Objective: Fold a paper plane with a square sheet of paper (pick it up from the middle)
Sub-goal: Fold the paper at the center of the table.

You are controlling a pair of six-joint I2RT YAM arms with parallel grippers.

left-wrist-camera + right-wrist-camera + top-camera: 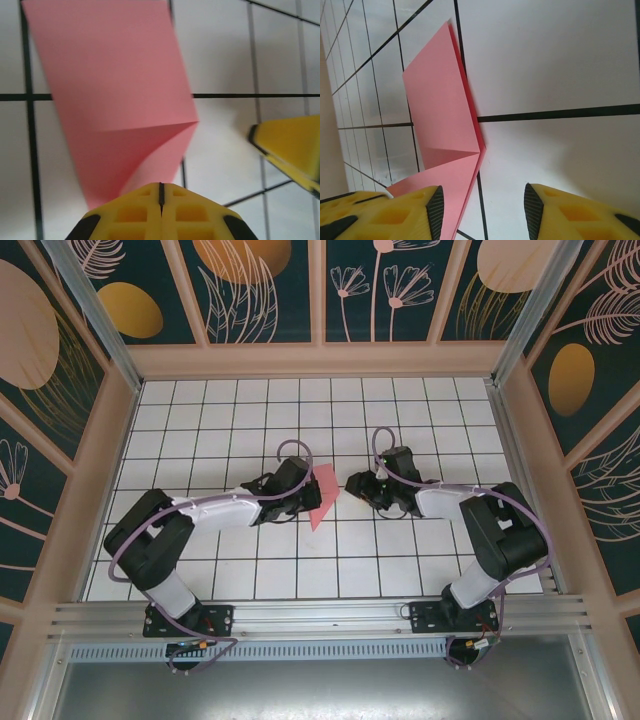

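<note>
Paper (324, 496), creased, sits clenched in left tool (160, 189); right tool (483, 210) gapes open.

The paper (324, 495) is held by left end effector (304, 503), beside right end effector (352, 483).

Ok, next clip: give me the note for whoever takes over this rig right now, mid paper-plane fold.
Left gripper: fingers shut, apparently pinching the near edge of the square sheet of paper.
Right gripper: fingers open, right beside the sheet, holding nothing.
Paper: mid-table between the two grippers, folded over with one crease showing, part of it bowed up off the tiles.
Done: an early fold at most.
Left: the remaining folds; no pointed nose or wings yet.
</note>
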